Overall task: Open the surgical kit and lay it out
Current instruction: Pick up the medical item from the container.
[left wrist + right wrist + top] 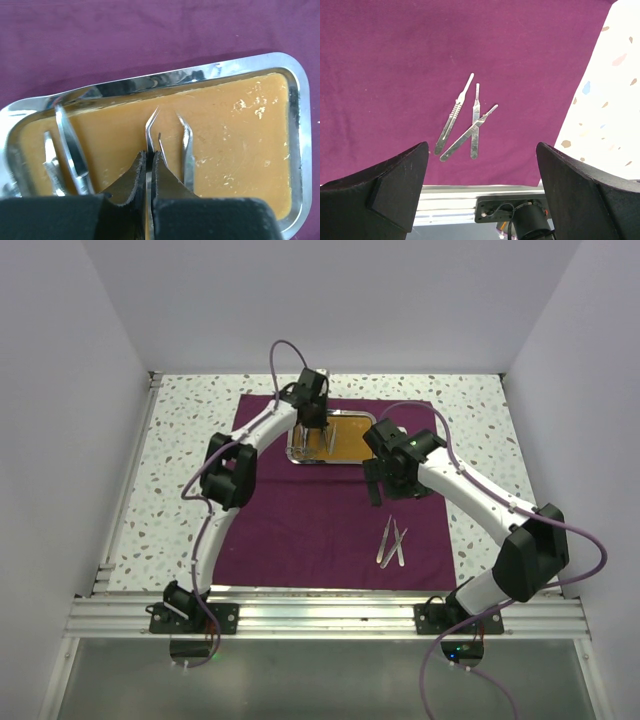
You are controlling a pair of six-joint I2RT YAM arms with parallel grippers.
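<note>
Tray (pixel 332 466) sits on the far part of the cloth (pixel 300 530), about mid-width, w/ orange-brown liner (pixel 235 145) facing up. L gripper (pixel 149 167) is down inside the tray, over its L half, fingers pinched together on thin tweezers (pixel 151 127) w/ bent tips. The tips poke out past the fingers and point toward the tray's far wall. Can't tell whether the tweezers are lifted off the liner. Just R of them a 2nd tweezers (pixel 187 150), also bent-tipped, lies on the liner close to the gripper's R finger; touching or not is unclear. Toward the tray's L end are two more steel tools (pixel 70 150), partly cut off by the gripper body, type unclear. Liner's R half shows pale scuffs. On the cloth's near-R area, well apart from the tray, three flat steel handles (pixel 465 120) lie together: two roughly side by side, the 3rd slanted across the middle one. R gripper (pixel 481 150) hangs above the cloth btwn tray and handles, fingers spread wide w/ nothing btwn them. Cloth lies flat on the speckled table (pixel 180 460), which shows on both sides and beyond the far edge.
</note>
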